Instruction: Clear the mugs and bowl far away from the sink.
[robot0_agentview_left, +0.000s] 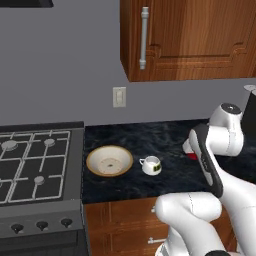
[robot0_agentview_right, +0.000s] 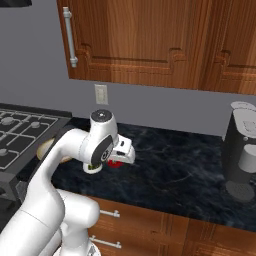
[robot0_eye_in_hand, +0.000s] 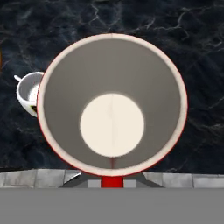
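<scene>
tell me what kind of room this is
A kitchen, by the look of it: a gas stove with burner grates stands beside a dark marble counter, wooden cabinets hang above, and a cream bowl and a white mug sit on the counter.

White mug (robot0_agentview_left: 151, 165), bowl (robot0_agentview_left: 109, 160) left; counter (robot0_agentview_right: 190, 170) right open.
</scene>
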